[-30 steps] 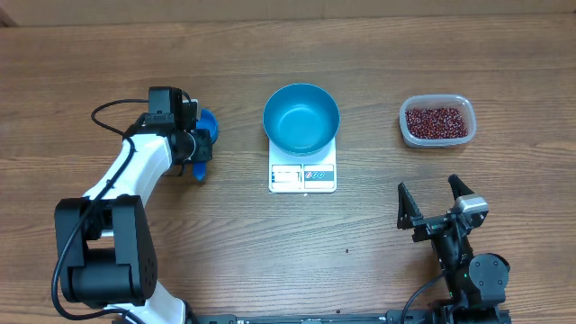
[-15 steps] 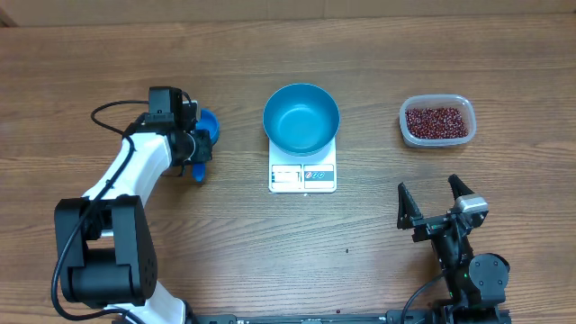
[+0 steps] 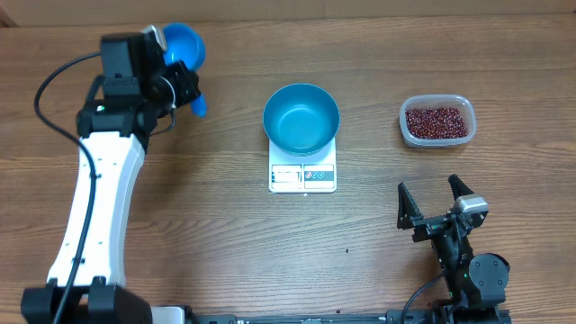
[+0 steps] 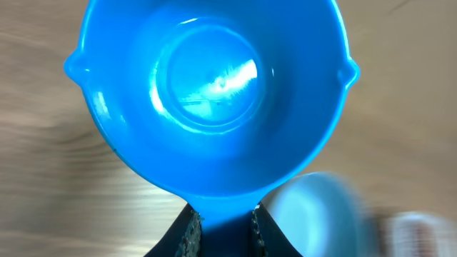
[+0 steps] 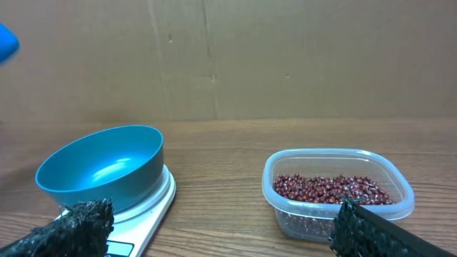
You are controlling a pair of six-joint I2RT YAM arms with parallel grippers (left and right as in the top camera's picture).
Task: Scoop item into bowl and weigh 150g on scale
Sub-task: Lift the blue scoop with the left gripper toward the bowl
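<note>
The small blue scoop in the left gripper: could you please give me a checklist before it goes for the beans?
1. The left gripper clamps the small blue plastic scoop by its handle: ok.
2. The scoop is empty: ok.
3. The round blue bowl sits empty on the white square scale: ok.
4. The dark red-brown beans lie uncovered in the clear plastic tub: ok.
5. The right gripper is open, apart from the tub: ok.
6. Scale display zeroed: cannot tell.
</note>
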